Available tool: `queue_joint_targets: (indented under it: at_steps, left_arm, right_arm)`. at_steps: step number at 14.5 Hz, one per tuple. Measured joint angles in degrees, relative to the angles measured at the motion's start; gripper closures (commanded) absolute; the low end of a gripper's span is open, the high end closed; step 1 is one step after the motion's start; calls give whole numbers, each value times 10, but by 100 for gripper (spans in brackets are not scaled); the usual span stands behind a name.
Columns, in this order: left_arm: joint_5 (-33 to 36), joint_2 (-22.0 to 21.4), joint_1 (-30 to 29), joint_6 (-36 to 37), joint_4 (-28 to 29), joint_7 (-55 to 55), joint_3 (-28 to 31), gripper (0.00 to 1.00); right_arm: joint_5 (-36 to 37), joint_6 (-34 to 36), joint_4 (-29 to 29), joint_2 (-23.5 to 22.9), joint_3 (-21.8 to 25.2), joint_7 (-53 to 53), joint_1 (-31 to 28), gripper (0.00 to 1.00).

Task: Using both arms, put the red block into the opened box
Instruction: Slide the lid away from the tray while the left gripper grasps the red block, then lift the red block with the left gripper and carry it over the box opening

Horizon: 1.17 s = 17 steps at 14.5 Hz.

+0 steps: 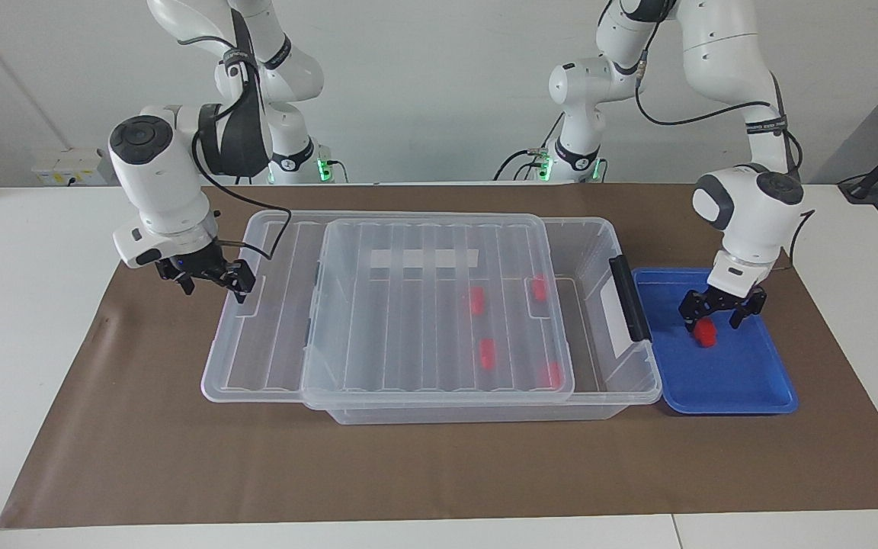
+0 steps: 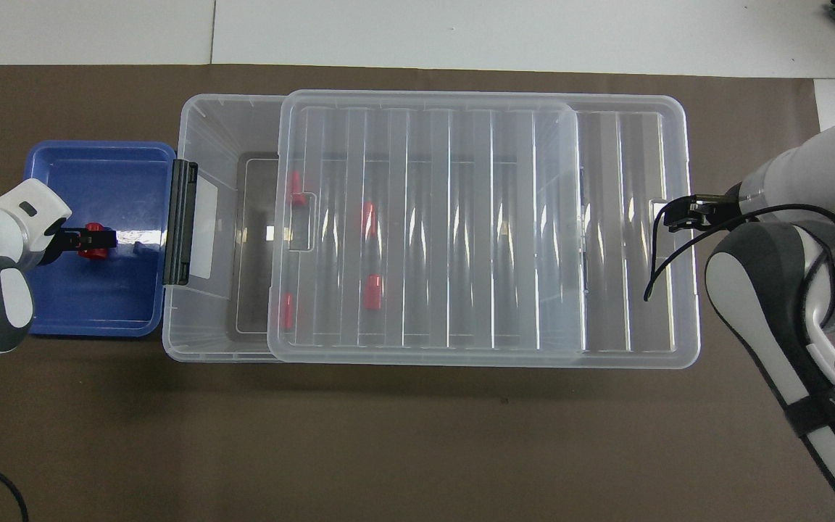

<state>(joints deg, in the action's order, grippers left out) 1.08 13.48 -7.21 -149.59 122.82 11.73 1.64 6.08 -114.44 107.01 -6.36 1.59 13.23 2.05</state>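
Note:
A red block lies in the blue tray. My left gripper is down in the tray, open, with its fingers on either side of the block. The clear box stands mid-table. Its ribbed lid is slid toward the right arm's end, baring the end by the black latch. My right gripper is open, one finger hooked at the lid's end notch. Several red blocks lie inside under the lid.
The blue tray sits against the latch end of the box, toward the left arm's end. Brown paper covers the table around both containers. The lid overhangs the box at the right arm's end.

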Motion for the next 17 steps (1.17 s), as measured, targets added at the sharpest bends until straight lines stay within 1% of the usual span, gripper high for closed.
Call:
queue_joint_targets:
  at_steps: [2, 4, 5, 6, 14, 15, 17]
  left_arm:
    - [0, 11, -6, -15, 1, 11, 0, 1]
    - [0, 18, -10, -23, 1, 17, 0, 54]
    - [0, 19, -10, -24, 1, 17, 0, 79]
    - [0, 19, -10, -24, 1, 17, 0, 100]
    - [0, 19, -10, -21, 0, 12, -3, 100]
    - [0, 18, -9, -7, -8, 0, -5, 100]
    - [0, 13, -3, 63, -53, -25, -13, 100]
  right_arm:
    - [0, 6, 0, 1, 0, -10, -10, 0]
    - [0, 12, -1, 3, 0, -19, -19, 0]
    - [0, 12, -1, 3, 0, -21, -22, 0]
    - [1, 13, -1, 3, 0, -22, -24, 0]
    - [3, 18, -1, 8, 1, -22, -30, 0]
    - [3, 18, -1, 8, 1, -22, -30, 0]
    - [3, 18, -2, 8, 1, -22, -30, 0]
